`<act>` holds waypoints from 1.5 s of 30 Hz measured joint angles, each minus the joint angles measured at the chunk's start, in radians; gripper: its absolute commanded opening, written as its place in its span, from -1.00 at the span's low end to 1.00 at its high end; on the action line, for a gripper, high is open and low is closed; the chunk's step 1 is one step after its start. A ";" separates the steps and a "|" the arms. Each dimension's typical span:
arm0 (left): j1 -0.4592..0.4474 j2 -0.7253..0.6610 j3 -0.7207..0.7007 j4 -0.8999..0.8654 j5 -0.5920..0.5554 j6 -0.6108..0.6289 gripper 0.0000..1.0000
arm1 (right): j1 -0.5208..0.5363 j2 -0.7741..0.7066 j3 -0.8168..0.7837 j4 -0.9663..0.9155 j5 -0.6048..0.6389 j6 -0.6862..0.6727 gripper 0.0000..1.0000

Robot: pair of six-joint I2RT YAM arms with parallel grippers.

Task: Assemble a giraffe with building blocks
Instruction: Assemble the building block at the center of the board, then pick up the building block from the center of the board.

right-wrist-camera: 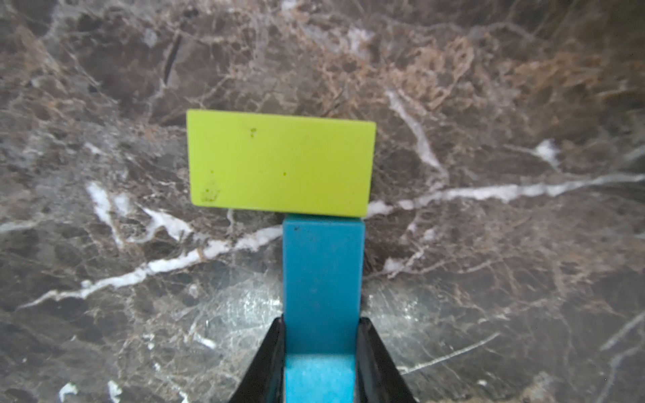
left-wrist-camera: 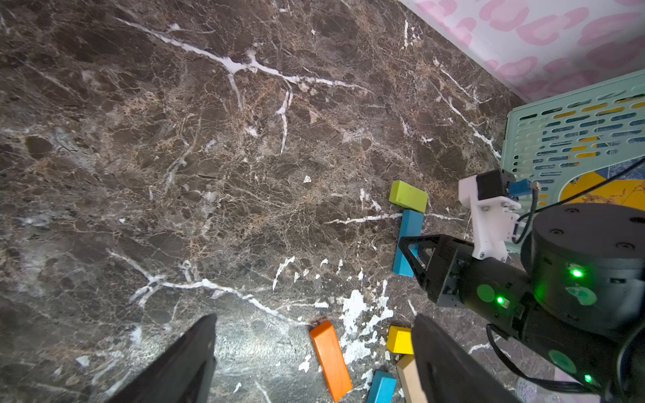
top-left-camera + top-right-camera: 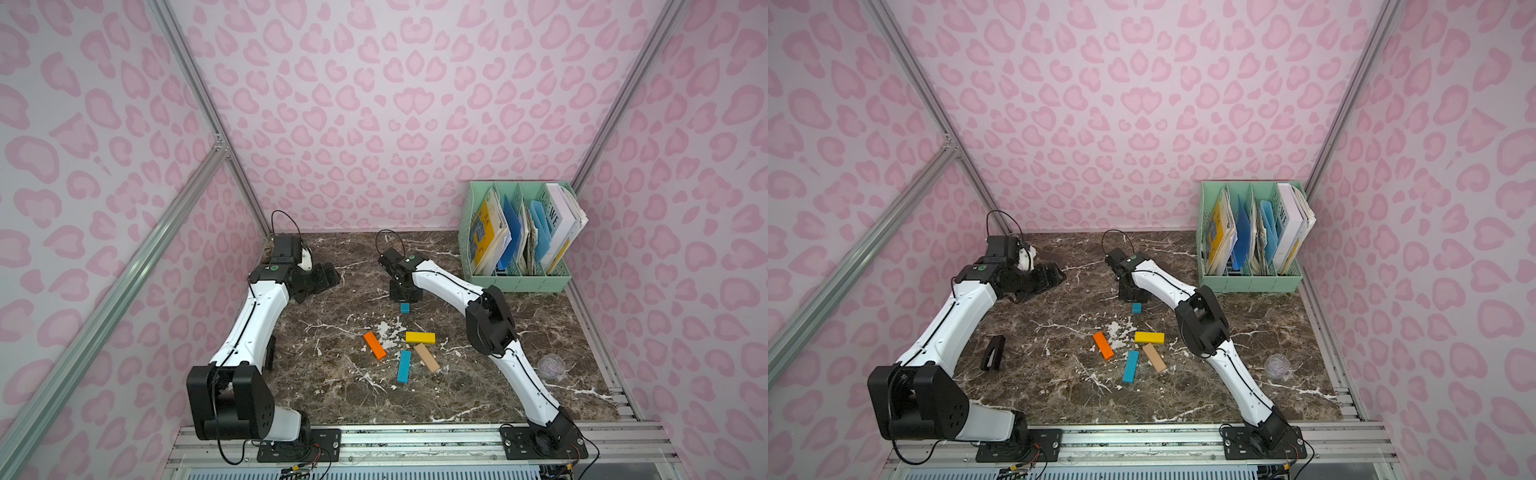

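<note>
1. The right gripper (image 1: pixel 321 322) is clamped on a blue rectangular bar (image 1: pixel 323 272), whose far end touches a short lime-green block (image 1: pixel 281 162).
2. The left gripper (image 2: pixel 314 319) gapes wide and holds nothing.
3. An orange bar (image 3: pixel 375 345), a yellow bar (image 3: pixel 420 337), a tan bar (image 3: pixel 427 357) and a second blue bar (image 3: pixel 404 366) lie scattered on the brown marble table (image 3: pixel 332 395).

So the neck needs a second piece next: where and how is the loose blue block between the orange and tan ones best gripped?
Probably from straight above, jaws across the narrow width of the loose blue block, at mid-length or slightly toward its near end. It lies flat with both long sides exposed, and the tan block crowds only its far end.
</note>
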 measured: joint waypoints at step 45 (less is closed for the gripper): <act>0.006 -0.016 -0.010 0.003 0.027 -0.001 0.80 | 0.396 -0.471 -0.714 0.166 -0.067 0.205 0.14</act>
